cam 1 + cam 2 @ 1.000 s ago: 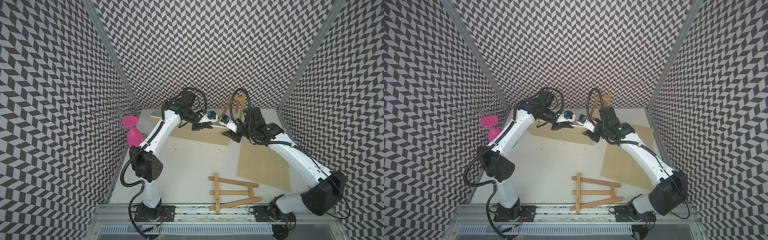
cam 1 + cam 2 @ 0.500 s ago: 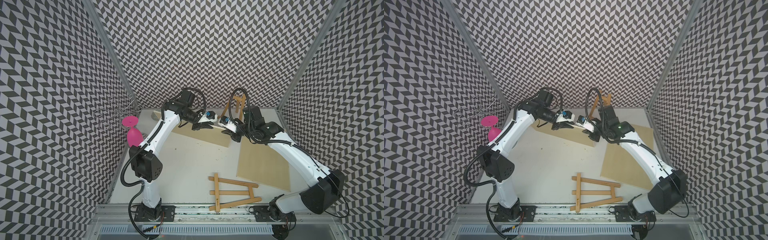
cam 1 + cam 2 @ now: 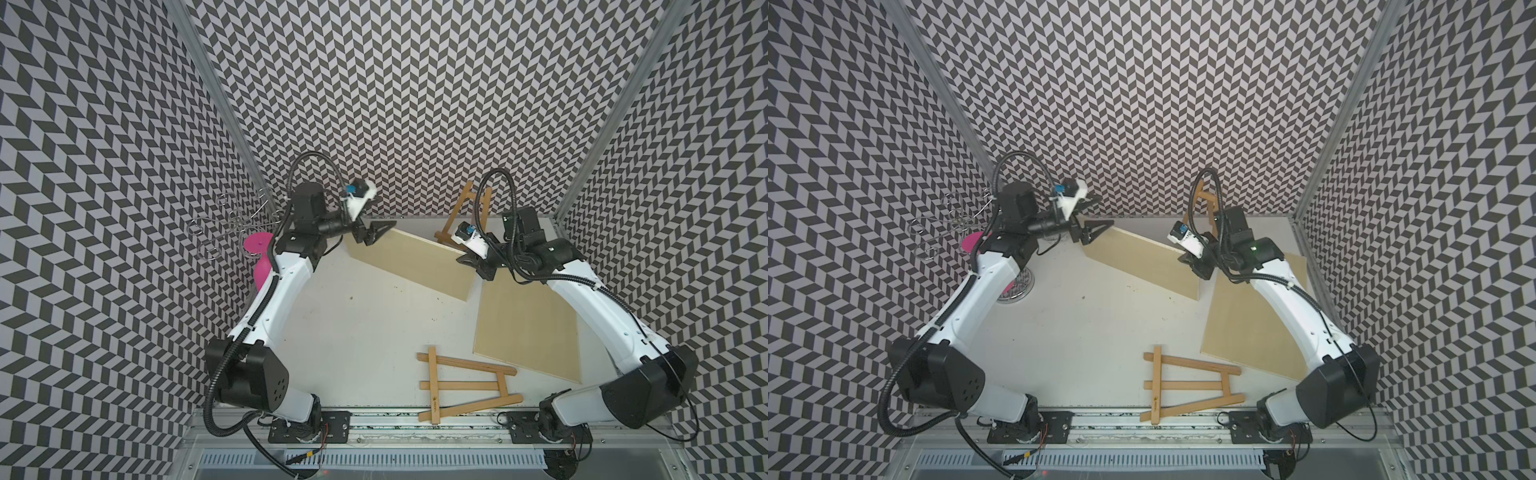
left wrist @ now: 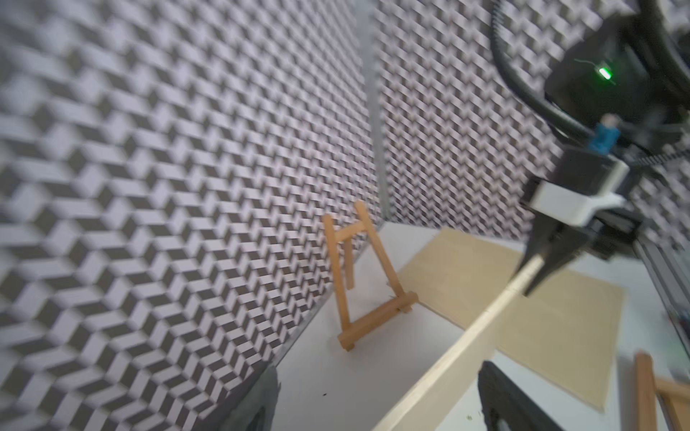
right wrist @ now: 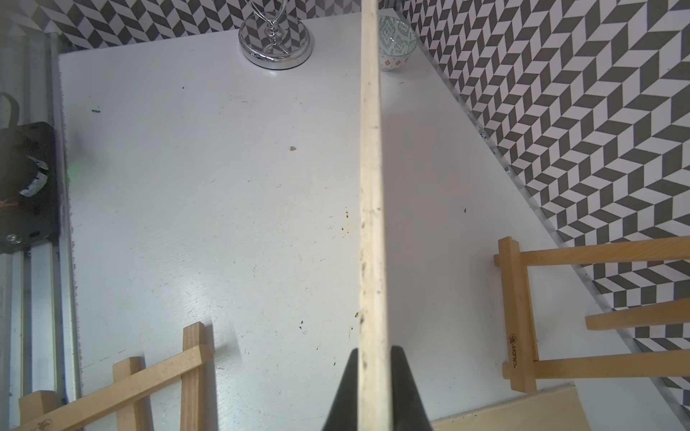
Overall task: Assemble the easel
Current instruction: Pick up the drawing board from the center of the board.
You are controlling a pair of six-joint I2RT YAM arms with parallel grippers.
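While the white table [image 3: 353, 332] lies mostly bare through the middle and lower left of the frame, the work crowds the upper centre. A board [image 3: 411, 262] stands tilted on edge there, its long axis running from upper left to lower right. A second board [image 3: 528, 328] lies flat at right. The standing easel [image 3: 457, 216] is at the back wall, just above the first board's right end, and a flat easel [image 3: 461, 384] lies at lower centre. The right gripper [image 5: 374, 358] is clamped on that right end and is nearest the standing easel. The left gripper [image 3: 374, 230] gapes wide at the upper-left corner, gripping nothing.
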